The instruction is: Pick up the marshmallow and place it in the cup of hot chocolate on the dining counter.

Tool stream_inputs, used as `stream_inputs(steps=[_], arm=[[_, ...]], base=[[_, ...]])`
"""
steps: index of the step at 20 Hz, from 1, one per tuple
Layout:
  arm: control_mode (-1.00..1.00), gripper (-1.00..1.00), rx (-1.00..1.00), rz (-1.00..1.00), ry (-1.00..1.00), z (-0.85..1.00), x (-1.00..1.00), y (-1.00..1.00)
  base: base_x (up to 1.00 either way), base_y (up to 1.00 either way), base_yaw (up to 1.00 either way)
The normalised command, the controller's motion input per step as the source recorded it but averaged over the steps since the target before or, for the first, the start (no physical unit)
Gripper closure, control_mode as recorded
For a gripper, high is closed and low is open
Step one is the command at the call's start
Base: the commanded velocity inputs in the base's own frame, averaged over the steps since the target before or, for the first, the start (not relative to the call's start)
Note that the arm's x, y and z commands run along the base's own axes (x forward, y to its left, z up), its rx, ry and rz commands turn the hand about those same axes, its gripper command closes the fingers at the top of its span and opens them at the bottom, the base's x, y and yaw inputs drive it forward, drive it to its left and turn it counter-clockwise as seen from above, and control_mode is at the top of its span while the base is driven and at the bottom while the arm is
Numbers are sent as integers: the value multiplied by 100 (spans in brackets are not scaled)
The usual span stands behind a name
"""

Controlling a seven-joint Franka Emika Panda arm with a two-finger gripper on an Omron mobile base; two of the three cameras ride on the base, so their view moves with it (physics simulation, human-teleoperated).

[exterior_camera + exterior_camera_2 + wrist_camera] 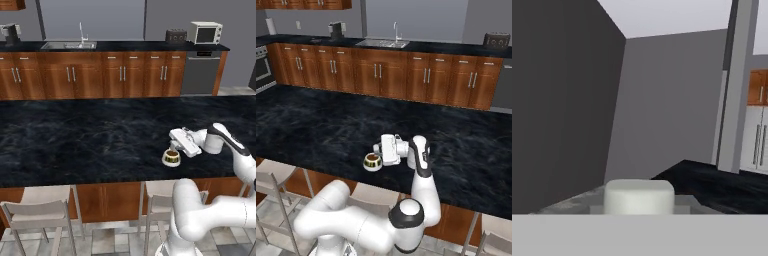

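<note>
I see my gripper [172,136] above the cup of hot chocolate [171,158], apparently clamping the marshmallow [639,197]: probably soft and light, best pinched across its sides.

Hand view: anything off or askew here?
The view looks level across the room at grey walls, not down at the dining counter, so the hand lies sideways beside the cup of hot chocolate. A white lump, likely the marshmallow, sits at the pincer. No spill visible.

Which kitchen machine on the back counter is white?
The microwave at the right end is white. The toaster beside it is dark, and so is the coffee maker far left.
</note>
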Motion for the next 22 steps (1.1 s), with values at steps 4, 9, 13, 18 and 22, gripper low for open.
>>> stream_inputs(steps=[4, 9, 13, 18, 22], arm=[[-100, 100, -2, 0, 0, -27, 14, 0], [-100, 100, 0, 0, 1, -22, 37, 0], [-100, 100, -1, 0, 0, -20, 6, 0], [-100, 100, 0, 0, -4, 0, -21, 1], [-100, 100, 0, 0, -7, 0, -26, 0]], base=[[0, 0, 0], [0, 0, 0], [0, 0, 0], [0, 0, 0], [0, 0, 0]])
